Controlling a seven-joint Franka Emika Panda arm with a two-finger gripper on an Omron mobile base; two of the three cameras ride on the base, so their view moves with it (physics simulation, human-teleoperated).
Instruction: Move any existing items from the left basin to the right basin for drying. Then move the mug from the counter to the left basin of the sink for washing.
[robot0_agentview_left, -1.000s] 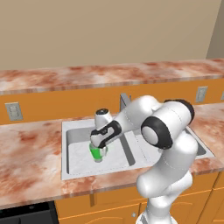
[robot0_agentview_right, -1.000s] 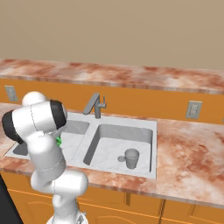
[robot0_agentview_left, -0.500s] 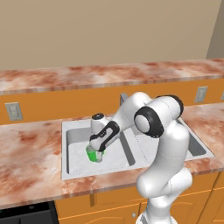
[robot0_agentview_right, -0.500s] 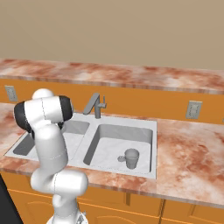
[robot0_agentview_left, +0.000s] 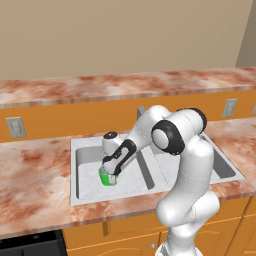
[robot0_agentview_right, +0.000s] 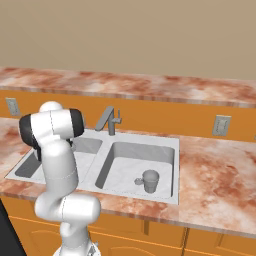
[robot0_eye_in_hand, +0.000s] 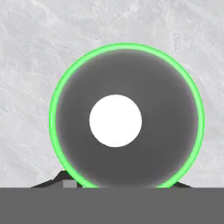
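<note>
The bright green mug is low in the left basin of the sink, at or just above its floor. My gripper comes down on it from above and is shut on the mug. In the hand view I look straight into the mug, with my gripper straddling its near side and a dark fingertip against its outer wall. The grey mug stands upright in the right basin. My arm hides most of the left basin in the right base view.
An angular grey faucet rises at the back centre of the sink. Marbled counter surrounds the sink, with a raised ledge behind it and wall sockets on the orange backsplash. My arm hides most of the right basin in the left base view.
My gripper has carried the green mug down and a little to the left, deeper into the left basin. The grey mug has stayed put.
</note>
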